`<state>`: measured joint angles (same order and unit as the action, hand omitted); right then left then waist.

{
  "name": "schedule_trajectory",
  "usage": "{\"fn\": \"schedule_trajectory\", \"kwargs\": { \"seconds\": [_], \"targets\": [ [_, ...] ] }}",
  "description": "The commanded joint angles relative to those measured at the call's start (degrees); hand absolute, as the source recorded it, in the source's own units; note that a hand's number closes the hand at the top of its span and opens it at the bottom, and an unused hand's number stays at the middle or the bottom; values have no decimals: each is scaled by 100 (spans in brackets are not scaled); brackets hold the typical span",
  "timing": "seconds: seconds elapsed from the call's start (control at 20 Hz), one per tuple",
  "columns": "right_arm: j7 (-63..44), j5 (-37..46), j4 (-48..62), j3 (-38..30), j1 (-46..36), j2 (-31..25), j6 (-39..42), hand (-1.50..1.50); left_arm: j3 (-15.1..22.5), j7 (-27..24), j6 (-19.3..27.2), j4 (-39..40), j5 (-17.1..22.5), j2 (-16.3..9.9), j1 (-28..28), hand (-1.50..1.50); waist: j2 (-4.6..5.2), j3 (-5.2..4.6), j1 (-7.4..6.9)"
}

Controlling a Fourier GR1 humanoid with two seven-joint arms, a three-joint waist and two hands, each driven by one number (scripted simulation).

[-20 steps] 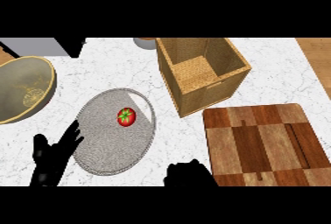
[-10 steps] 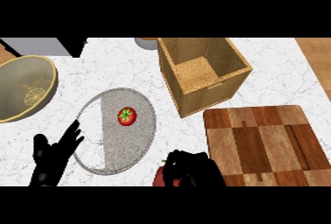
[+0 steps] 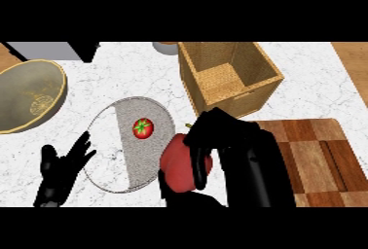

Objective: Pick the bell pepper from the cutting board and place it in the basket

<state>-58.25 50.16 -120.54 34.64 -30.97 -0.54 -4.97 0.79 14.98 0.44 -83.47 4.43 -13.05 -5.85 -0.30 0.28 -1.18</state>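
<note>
- Head view: the right hand (image 3: 215, 133) has its fingers (image 3: 195, 165) curled round the red bell pepper (image 3: 179, 163), just left of the cutting board (image 3: 316, 160).
- The basket (image 3: 230, 78) stands just behind the cutting board.
- A small tomato (image 3: 143, 128) lies on a plate (image 3: 108, 160), left of the cutting board.
- The left hand (image 3: 61, 172) rests farther left, fingers apart.
- A bowl (image 3: 28, 97) sits far left on the tabletop (image 3: 122, 73).

Even bright light; plate (image 3: 129, 146) half shadowed, maybe.
</note>
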Motion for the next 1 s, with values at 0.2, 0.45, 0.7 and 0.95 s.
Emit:
{"fn": "schedule_trajectory", "kwargs": {
  "seconds": [0.2, 0.45, 0.7, 0.95],
  "targets": [
    [-457, -1036, 1571, -1832, -2093, 52, 580, 150, 125, -167, 40, 434, -185, 174, -118, 0, 56, -37, 17],
    [416, -1334, 2505, -2549, -2539, -364, 817, 150, -16, 168, -108, -91, -16, -23, -283, 0, 40, -28, 29],
    [1329, -1299, 3805, -2639, -2546, -98, 165, 150, 78, 12, -172, 104, -88, 83, -379, 0, 66, -29, -14],
    [1834, -1571, 4337, -2765, -2235, 49, -531, 150, 37, -125, 31, 442, -208, 285, -153, 0, 70, -30, 14]
  ]
}}
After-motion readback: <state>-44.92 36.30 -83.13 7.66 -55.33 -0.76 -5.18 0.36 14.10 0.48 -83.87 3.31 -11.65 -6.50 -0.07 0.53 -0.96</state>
